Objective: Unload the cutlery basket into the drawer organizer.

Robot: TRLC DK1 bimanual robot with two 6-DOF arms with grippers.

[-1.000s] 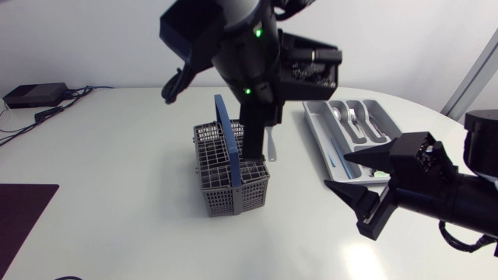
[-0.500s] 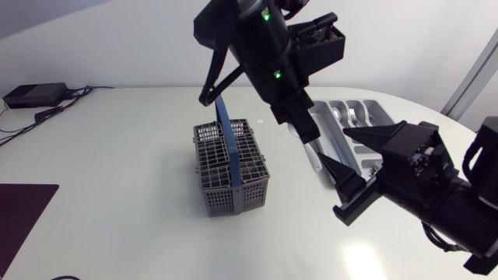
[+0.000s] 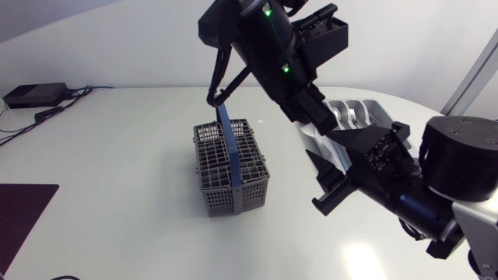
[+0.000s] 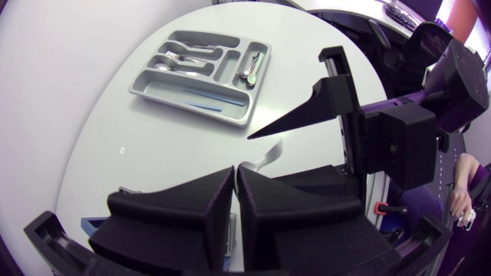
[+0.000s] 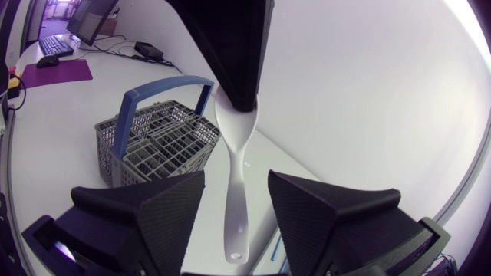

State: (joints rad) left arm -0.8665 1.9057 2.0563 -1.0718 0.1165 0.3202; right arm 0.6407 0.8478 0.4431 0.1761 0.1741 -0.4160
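Swinging off the grey mesh blue-handled cutlery basket point(image 3: 233, 198) toward the grey plastic drawer organizer point(image 4: 188, 106), the left end effector point(image 4: 235, 184) stays clamped on a white plastic spoon point(image 5: 234, 130), now hanging untouched between the spread fingers of the right end effector point(image 5: 235, 188): a handover seems next.

Cutlery basket point(image 3: 231, 167) stands mid tabletop point(image 3: 117, 187); drawer organizer point(image 3: 364, 115) lies right of it, farther back; left pincer point(image 5: 235, 98) holds a spoon point(image 5: 236, 192) between them.
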